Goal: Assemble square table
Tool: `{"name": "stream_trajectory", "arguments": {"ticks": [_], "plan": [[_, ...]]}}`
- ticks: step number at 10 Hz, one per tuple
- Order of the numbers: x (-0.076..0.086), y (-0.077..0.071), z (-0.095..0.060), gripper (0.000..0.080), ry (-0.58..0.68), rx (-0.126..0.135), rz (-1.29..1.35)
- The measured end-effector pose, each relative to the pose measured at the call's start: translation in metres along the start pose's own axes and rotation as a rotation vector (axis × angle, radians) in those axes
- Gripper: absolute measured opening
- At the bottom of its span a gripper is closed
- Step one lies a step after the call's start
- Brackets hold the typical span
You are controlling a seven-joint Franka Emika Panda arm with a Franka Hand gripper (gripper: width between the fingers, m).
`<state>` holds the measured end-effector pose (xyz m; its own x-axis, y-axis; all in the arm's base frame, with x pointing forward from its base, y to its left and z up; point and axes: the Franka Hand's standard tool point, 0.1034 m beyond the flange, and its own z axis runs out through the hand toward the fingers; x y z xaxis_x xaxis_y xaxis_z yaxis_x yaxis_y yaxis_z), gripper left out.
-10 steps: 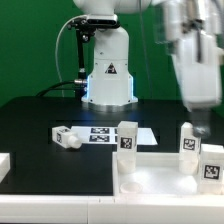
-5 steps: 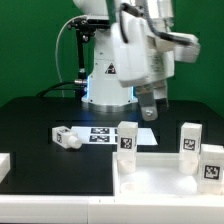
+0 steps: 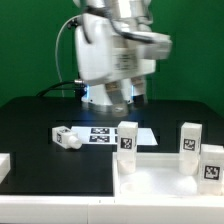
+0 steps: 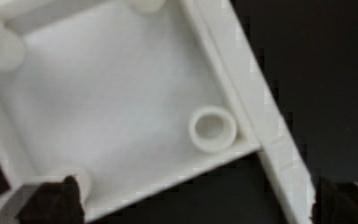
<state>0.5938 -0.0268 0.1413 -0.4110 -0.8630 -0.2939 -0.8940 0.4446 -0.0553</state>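
The arm is raised above the black desk [image 3: 40, 125], in front of its white base [image 3: 108, 75]. The image of it is motion-blurred. The fingers [image 4: 190, 196] stand wide apart and hold nothing; in the wrist view the two dark fingertips [image 4: 51, 200] frame the tabletop below without touching it.

The tabletop [image 3: 165, 180] lies flat at the desk's near edge, toward the exterior view's right. It is a smooth white plastic square tray with a raised rim. The wrist view shows one round corner socket [image 4: 213, 126], a shallow ring moulded into the tray floor just inside the rim.

Three legs stand upright on the tabletop: one [image 3: 128, 140] at its far corner toward the exterior view's left, and two [image 3: 190, 140] [image 3: 211, 165] toward the right. Each is a short white block bearing a black-and-white tag. A fourth leg [image 3: 66, 136] lies on its side on the desk, well apart from the tabletop.

The marker board [image 3: 120, 133], thin and flat, lies on the desk between the lying leg and the tabletop.
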Motion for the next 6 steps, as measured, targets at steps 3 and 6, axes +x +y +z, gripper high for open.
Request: {"name": "stream_trajectory", "arguments": {"ticks": [3,6], "plan": [[0.014,0.005,-0.005,0.0648,0.025,0.009,0.016],[0.016,0.006,-0.001,0.0648,0.021,-0.006,0.034]]}}
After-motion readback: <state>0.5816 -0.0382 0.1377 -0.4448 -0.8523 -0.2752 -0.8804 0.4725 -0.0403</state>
